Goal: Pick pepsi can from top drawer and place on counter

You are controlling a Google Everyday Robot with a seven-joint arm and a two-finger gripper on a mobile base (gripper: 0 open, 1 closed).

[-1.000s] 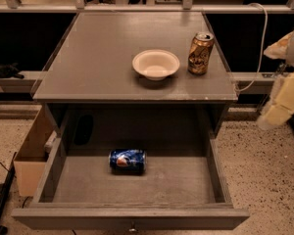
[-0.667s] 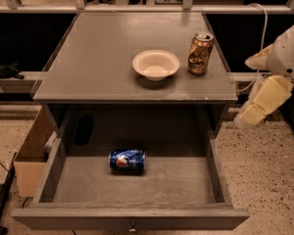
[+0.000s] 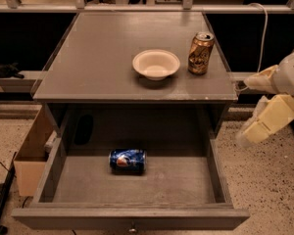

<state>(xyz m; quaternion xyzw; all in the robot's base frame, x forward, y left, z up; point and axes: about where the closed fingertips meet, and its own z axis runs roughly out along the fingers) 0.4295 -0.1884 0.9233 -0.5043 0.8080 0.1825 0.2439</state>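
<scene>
The pepsi can (image 3: 127,161) lies on its side on the flat bottom of the open top drawer (image 3: 152,185), a little left of the drawer's middle, its logo facing up and its ends pointing left and right. Bare drawer bottom lies all round the can, with the widest stretch to its right and in front of it. The low side walls stand well apart from the can. Behind and left of it, a dark thing (image 3: 83,129) sits in the shadowed back corner; what it is cannot be told. Above and behind the can, the worktop (image 3: 98,58) overhangs the back of the drawer. A pale bowl (image 3: 156,64) stands on it, with an upright gold-brown can (image 3: 200,53) just to the bowl's right, near the right edge. The worktop's left half is bare. Left of the can, outside the drawer wall, a tan box (image 3: 32,155) stands on the speckled floor (image 3: 269,185). The gripper (image 3: 265,117) hangs well to the can's right and higher, beyond the drawer's right wall and over the floor. It is fully open. Since 0.7 s ago it has dropped lower and the can, bowl and gold-brown can have not moved.
</scene>
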